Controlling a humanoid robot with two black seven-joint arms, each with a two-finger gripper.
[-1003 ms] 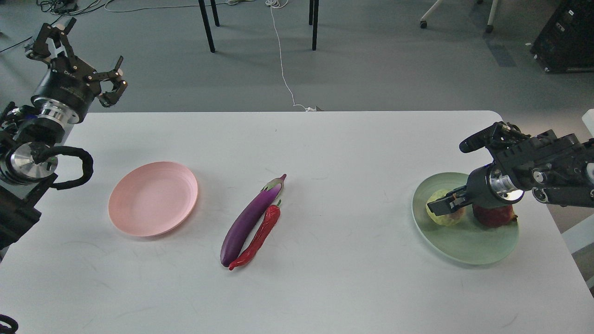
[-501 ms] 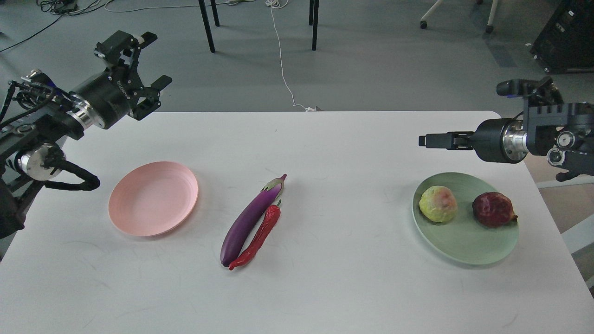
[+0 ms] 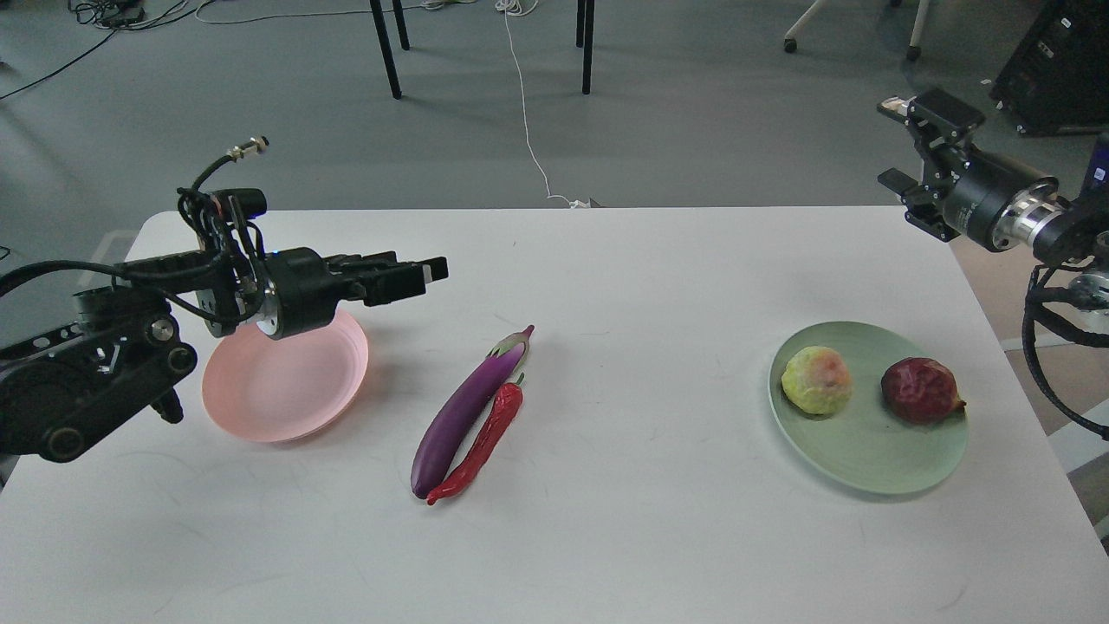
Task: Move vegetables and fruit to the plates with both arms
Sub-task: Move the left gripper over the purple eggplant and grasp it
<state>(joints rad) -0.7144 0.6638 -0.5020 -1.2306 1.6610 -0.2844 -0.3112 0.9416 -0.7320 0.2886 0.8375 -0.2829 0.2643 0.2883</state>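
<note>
A purple eggplant (image 3: pixel 468 409) and a red chili pepper (image 3: pixel 483 444) lie side by side, touching, on the middle of the white table (image 3: pixel 641 537). The pale pink plate (image 3: pixel 273 394) at the left has nothing on it. The mint green plate (image 3: pixel 875 451) at the right holds the bumpy yellow-green fruit (image 3: pixel 817 380) and the dark red wrinkled fruit (image 3: pixel 920 391). My left gripper (image 3: pixel 429 277) hangs over the pink plate's far right rim, pointing right towards the eggplant and holding nothing; its fingers overlap side-on. My right gripper (image 3: pixel 897 143) is open and holding nothing, raised beyond the table's far right corner.
Beyond the table's far edge is grey floor with chair legs (image 3: pixel 388 52), a white cable (image 3: pixel 528 130) and a black box (image 3: pixel 1061 69) at the top right. My left arm's thick links (image 3: pixel 78 381) lie over the table's left edge.
My left arm has swung down and right, from beyond the far left corner to over the pink plate. My right gripper has left the yellow-green fruit on the green plate and drawn back up and right.
</note>
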